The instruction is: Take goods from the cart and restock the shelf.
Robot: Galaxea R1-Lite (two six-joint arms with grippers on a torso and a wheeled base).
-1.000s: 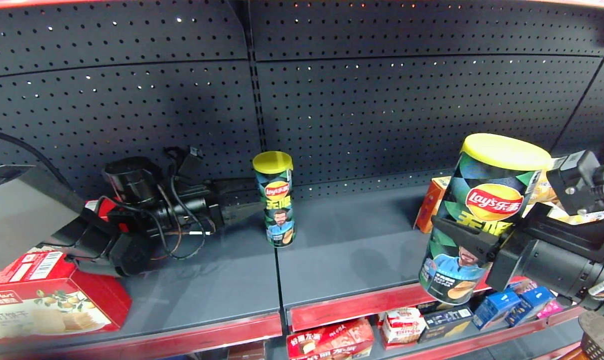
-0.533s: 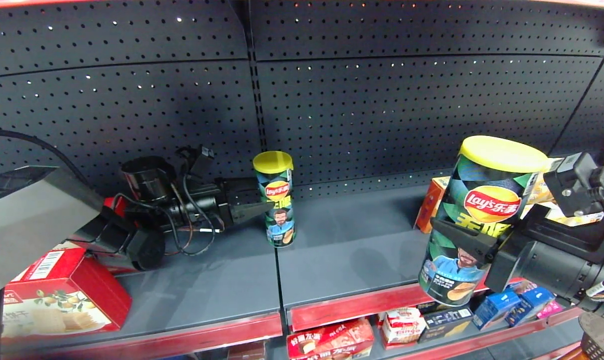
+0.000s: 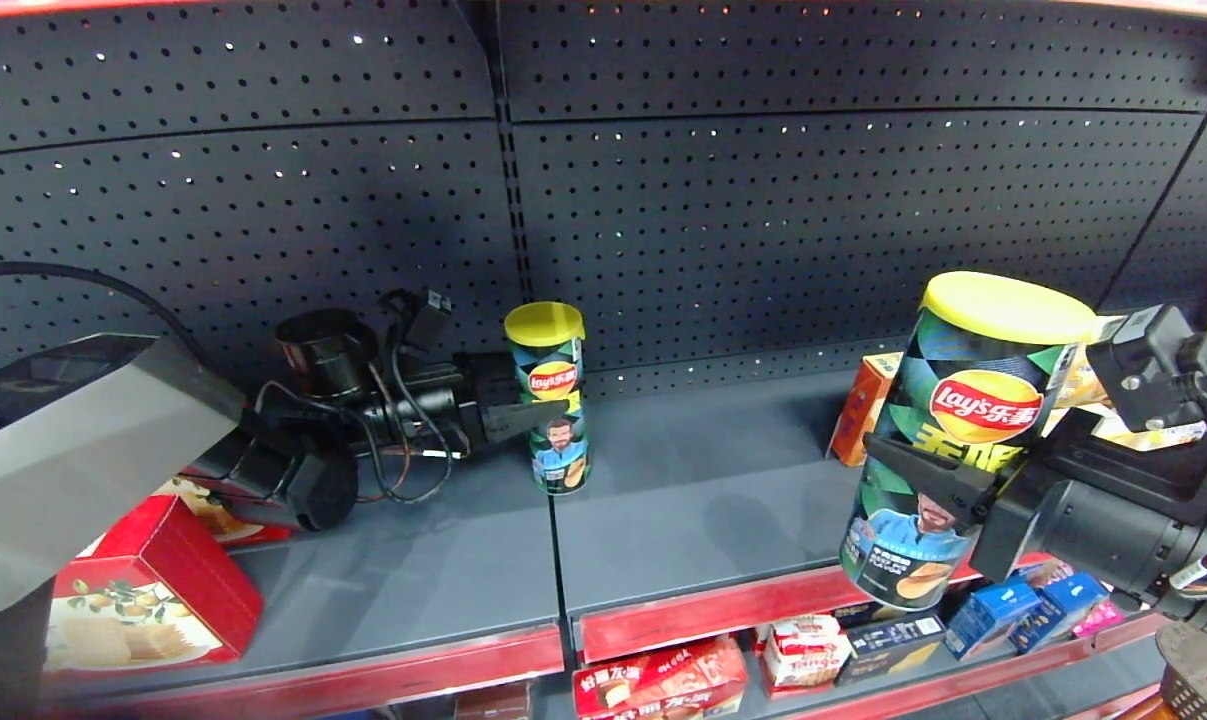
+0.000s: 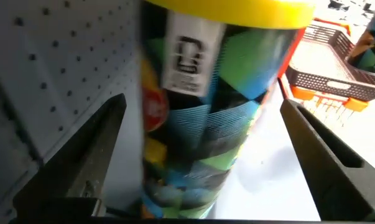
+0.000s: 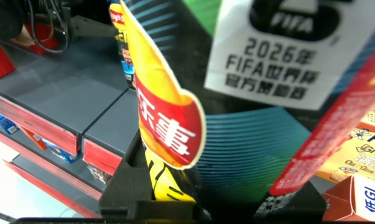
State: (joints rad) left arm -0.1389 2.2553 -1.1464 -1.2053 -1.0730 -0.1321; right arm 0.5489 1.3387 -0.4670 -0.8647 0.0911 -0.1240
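Head view: where is the left claw (image 3: 535, 412)?
It is at the standing chips can (image 3: 555, 380), which is upright on the gray shelf (image 3: 683, 500), near the back panel. In the left wrist view the fingers are spread, the can is between them, with a gap on each side.
And the right claw (image 3: 925, 472)?
It pinches a second chips can (image 3: 978, 400), upright, at the shelf's front edge.

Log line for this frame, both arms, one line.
left gripper open astride standing can | right gripper shut on second can near shelf edge
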